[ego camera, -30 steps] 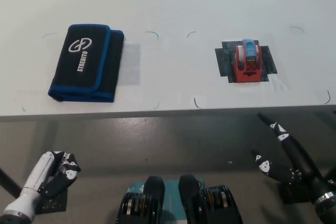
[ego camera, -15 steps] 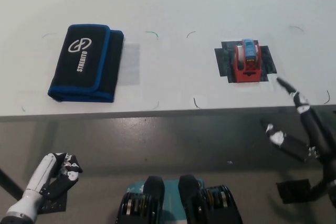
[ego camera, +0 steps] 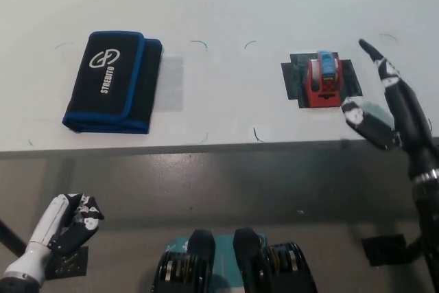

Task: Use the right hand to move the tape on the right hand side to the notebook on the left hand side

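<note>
A red tape dispenser with a blue top (ego camera: 324, 80) stands on a black patch at the right of the white table (ego camera: 226, 5). A black notebook case with blue edging and white lettering (ego camera: 113, 80) lies at the left of the table. My black right hand (ego camera: 387, 104) is raised over the table's front right, just right of the tape, open with its fingers spread and holding nothing. My white left hand (ego camera: 65, 223) rests low at the lower left, below the table's edge, with its fingers curled on nothing.
The table's front edge (ego camera: 206, 147) runs across the middle of the picture, with grey floor below it. Thin pen marks outline spots on the tabletop between the notebook case and the tape.
My right hand has risen from below the table's edge up and over the tabletop, ending beside the tape. The left hand, tape and notebook case have stayed put.
</note>
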Controlling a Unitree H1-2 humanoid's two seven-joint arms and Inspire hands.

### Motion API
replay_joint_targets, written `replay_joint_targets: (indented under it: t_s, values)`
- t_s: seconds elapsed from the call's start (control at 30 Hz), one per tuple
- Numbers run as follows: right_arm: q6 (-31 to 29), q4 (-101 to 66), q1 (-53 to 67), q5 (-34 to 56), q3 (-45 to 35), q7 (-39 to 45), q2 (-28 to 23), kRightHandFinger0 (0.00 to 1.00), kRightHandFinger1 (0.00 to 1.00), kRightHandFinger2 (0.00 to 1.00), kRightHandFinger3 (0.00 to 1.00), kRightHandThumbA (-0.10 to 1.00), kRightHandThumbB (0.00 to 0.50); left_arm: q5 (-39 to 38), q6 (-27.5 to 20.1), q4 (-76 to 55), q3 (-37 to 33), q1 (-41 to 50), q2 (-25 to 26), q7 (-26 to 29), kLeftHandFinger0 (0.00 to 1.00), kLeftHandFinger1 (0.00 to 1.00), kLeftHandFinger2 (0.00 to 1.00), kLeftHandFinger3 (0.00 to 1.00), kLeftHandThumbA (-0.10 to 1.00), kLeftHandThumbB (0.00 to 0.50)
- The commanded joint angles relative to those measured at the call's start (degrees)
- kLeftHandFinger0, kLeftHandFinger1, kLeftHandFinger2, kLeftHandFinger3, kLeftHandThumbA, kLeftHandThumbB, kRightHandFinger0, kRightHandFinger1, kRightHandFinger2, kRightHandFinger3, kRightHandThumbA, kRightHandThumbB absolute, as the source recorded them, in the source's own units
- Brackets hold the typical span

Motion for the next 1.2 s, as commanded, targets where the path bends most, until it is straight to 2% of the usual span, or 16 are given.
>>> replay_joint_targets:
  t_s: [0.0,0.17,0.33,0.43,0.53,0.77,0.9,1.0,1.1,1.17]
  values:
    - [-0.4,5.6,-6.9,-0.2,-1.2,-2.4,-0.6,1.0,1.0,1.0,1.0,0.54,0.5,0.4,-0.6,-1.8,0.2,-1.1,1.0,-0.5,0.0,0.04,0.23,0.35,-0.1,0.389]
    - [0.4,14.1,-14.1,-0.3,-1.2,-3.4,-0.8,1.0,1.0,1.0,1.0,0.55,0.5,0.4,-0.2,-2.0,0.5,-0.7,1.0,-0.4,0.03,0.07,0.25,0.36,-0.1,0.377]
    - [-1.3,24.2,-20.1,1.3,-1.4,-4.3,-0.9,1.0,1.0,1.0,1.0,0.57,0.5,-0.1,-1.1,-1.3,0.6,-0.8,1.0,-0.7,0.0,0.04,0.23,0.36,-0.1,0.379]
    - [-2.3,29.2,-23.1,2.3,-1.3,-3.9,-1.2,1.0,1.0,1.0,1.0,0.61,0.5,0.2,-1.2,-1.6,0.6,-0.7,1.0,-0.7,0.03,0.1,0.25,0.37,-0.1,0.373]
    - [-3.1,35.1,-26.4,2.5,-1.0,-3.7,-1.6,1.0,1.0,1.0,1.0,0.61,0.5,0.4,-1.1,-1.7,0.7,-0.6,1.1,-0.5,0.04,0.1,0.27,0.38,-0.1,0.378]
    - [-4.1,42.0,-28.9,2.1,-0.1,-4.4,-1.9,1.0,1.0,1.0,1.0,0.59,0.5,0.1,-1.5,-1.6,0.9,-0.7,0.7,-0.4,0.01,0.08,0.23,0.38,-0.1,0.378]
    - [-5.2,46.2,-30.0,0.4,1.4,-6.6,-1.8,1.0,1.0,1.0,1.0,0.62,0.5,0.0,-0.9,-1.7,1.1,-1.0,0.7,-0.4,0.04,0.11,0.27,0.38,-0.1,0.374]
    - [-5.8,49.0,-30.3,1.2,1.7,-6.6,-1.5,1.0,1.0,1.0,1.0,0.56,0.5,0.1,-0.9,-1.7,1.1,-1.3,0.8,-0.4,0.04,0.11,0.26,0.37,-0.1,0.368]
    - [-6.0,50.1,-30.4,1.2,2.2,-7.3,-1.5,1.0,1.0,1.0,1.0,0.57,0.5,0.1,-0.8,-1.8,1.2,-1.6,0.9,-0.5,0.04,0.11,0.27,0.38,-0.1,0.365]
    - [-7.3,52.6,-30.2,2.3,1.8,-7.8,-0.8,1.0,1.0,1.0,1.0,0.52,0.5,-0.3,-1.7,-1.3,1.3,-2.0,1.2,-0.7,0.05,0.13,0.27,0.38,-0.1,0.368]
